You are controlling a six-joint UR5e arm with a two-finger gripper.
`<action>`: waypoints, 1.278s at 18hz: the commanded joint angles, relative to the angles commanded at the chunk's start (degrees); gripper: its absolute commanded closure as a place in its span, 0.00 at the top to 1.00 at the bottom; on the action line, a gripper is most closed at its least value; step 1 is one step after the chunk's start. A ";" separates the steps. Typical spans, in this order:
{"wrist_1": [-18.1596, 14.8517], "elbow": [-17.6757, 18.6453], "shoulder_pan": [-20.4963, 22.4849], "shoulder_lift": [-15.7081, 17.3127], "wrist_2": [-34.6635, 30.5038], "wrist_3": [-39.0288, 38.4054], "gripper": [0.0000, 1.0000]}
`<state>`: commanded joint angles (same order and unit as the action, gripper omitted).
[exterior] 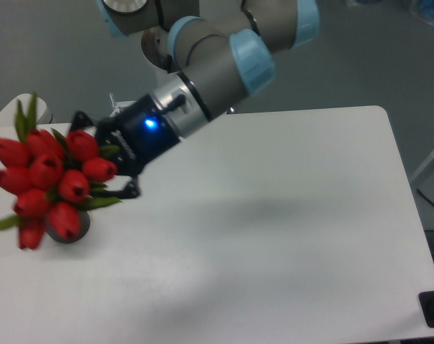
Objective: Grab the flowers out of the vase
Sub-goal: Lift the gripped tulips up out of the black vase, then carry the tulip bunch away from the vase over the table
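While the hand sits right against the flowers, whether its fingers grip the stems I cannot tell. A good lift would clamp the stems, then rise straight above the vase. Red buds, green leaves, slightly blurred, crowd high over the desk's left part.

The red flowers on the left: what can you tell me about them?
A bunch of red tulip buds with green leaves, plastic-looking, slightly blurred. It is high over the white table's left part, heads tilted toward the camera, hiding nearly all of the dark vase beneath. The robot's black hand reaches in from the right, fingers either side, though whether they grip the stems I cannot tell.
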<state>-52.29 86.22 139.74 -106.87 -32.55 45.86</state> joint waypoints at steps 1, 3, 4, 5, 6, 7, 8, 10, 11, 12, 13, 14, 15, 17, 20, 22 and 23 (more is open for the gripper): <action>-0.09 0.35 0.18 0.26 -4.93 1.24 0.13; -0.53 0.36 -0.08 0.53 -10.32 1.52 0.10; -0.62 0.18 -0.17 0.18 -11.39 1.60 0.09; -0.62 0.27 -0.26 0.09 -12.44 1.69 0.09; -0.62 0.53 -0.35 0.09 -13.58 2.04 0.09; -0.79 0.88 -0.52 0.26 -15.60 3.26 0.09; -0.97 1.58 -0.52 0.44 -18.49 5.27 0.09; -2.71 3.16 -0.87 0.96 -26.12 9.49 0.09; -4.38 3.43 -1.31 1.49 -29.47 11.43 0.09; -6.05 3.35 -1.66 1.84 -32.20 13.19 0.09; -7.54 3.26 -1.67 1.84 -34.58 14.51 0.09; -8.78 3.00 -1.67 1.76 -36.43 15.39 0.09; -9.66 2.82 -1.75 1.50 -38.01 16.01 0.09; -10.02 2.64 -1.75 0.45 -40.13 17.50 0.09; -10.72 2.56 -1.67 -1.31 -43.82 19.53 0.09; -11.95 1.85 -1.49 -2.89 -45.58 20.76 0.08; -12.74 1.50 -1.49 -3.77 -46.37 21.29 0.08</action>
<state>-65.03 87.72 138.25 -110.65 -78.92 67.14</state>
